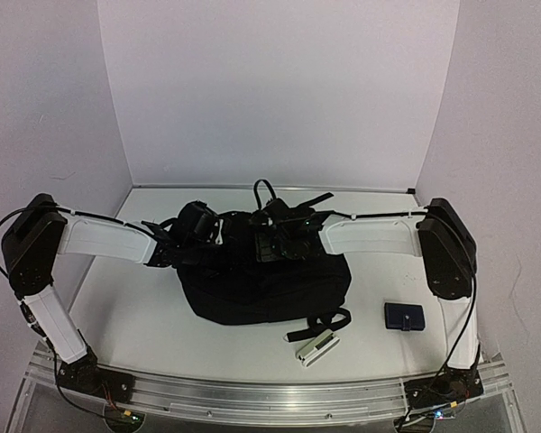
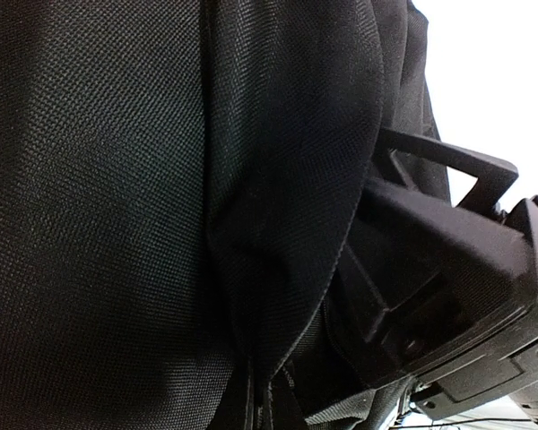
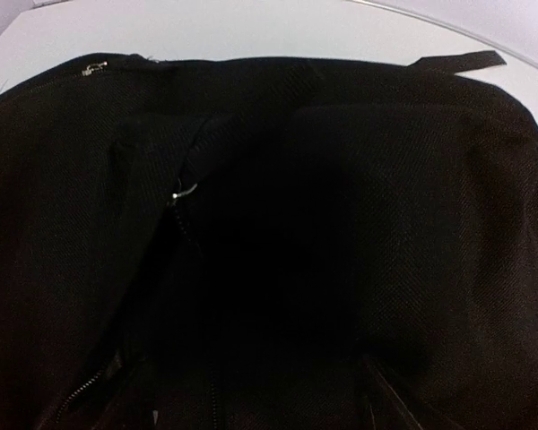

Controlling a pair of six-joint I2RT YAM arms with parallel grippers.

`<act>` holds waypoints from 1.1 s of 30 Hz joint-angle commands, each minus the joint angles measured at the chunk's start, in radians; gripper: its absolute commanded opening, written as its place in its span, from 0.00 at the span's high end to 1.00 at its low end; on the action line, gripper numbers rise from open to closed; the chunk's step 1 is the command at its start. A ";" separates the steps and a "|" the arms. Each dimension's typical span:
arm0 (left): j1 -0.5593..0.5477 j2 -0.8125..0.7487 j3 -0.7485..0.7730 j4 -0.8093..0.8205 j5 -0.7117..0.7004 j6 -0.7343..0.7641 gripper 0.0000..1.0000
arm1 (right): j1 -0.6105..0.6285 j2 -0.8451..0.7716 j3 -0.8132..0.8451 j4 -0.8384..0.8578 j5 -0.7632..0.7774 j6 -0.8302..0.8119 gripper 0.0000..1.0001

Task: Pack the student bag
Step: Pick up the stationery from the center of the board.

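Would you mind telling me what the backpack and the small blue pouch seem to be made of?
The student bag looks like coarse woven synthetic fabric, matte black: the left wrist view shows a clear weave and soft folds. The blue pouch appears smooth, perhaps leatherette; too small to be sure.

The white table [image 1: 144,316] carries the black student bag [image 1: 261,289], a dark-blue pouch [image 1: 404,316] and a pale oblong object [image 1: 316,347].

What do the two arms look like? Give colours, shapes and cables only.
The left arm and the right arm match. Each has smooth white boxy shells on its long links, bulky black rounded housings at the elbow and a black wrist. A thin black cable runs along each arm. The black bases sit on a silver rail and show small lit indicator lights.
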 commanded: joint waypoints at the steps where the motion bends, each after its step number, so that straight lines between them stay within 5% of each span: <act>1: 0.013 -0.031 0.010 -0.035 -0.017 0.013 1.00 | 0.014 -0.042 -0.039 -0.047 -0.066 0.051 0.30; 12: 0.013 -0.040 0.036 -0.071 -0.029 0.039 1.00 | 0.025 -0.116 -0.183 -0.078 -0.191 0.142 0.29; 21: 0.013 -0.051 0.023 -0.064 -0.027 0.029 1.00 | -0.045 -0.034 -0.236 -0.080 -0.082 0.184 0.60; 28: 0.013 -0.035 0.030 -0.042 0.010 0.036 1.00 | -0.051 -0.021 -0.208 -0.086 0.070 0.210 0.94; 33: 0.013 -0.009 0.052 0.010 0.074 0.063 1.00 | -0.051 -0.075 -0.189 -0.091 0.155 0.233 1.00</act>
